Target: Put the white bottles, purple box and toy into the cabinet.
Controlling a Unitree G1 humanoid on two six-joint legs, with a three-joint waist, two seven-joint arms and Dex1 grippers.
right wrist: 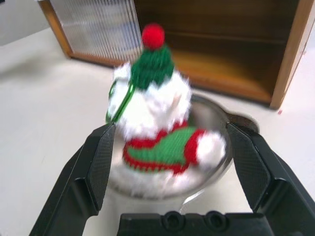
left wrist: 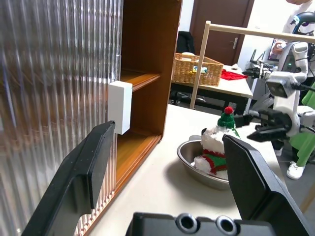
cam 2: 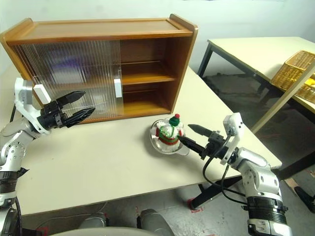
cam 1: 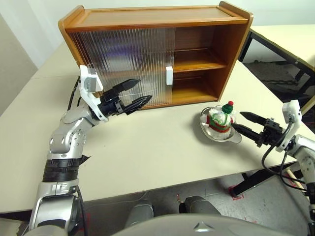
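Steel round bowl (cam 1: 220,133) cradles the white plush snowman toy (cam 1: 219,119) as the open, empty right gripper (cam 1: 244,124) lines up beside it, the brown wooden cabinet (cam 1: 206,54) standing open and the left gripper (cam 1: 133,94) spread empty.

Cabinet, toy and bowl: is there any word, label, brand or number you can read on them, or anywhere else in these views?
None can be read.
The cabinet shows plain wood, and its white door handle is blank.
The toy and the steel bowl it sits in carry no print.
Both hands, left hand and right hand, show no markings.
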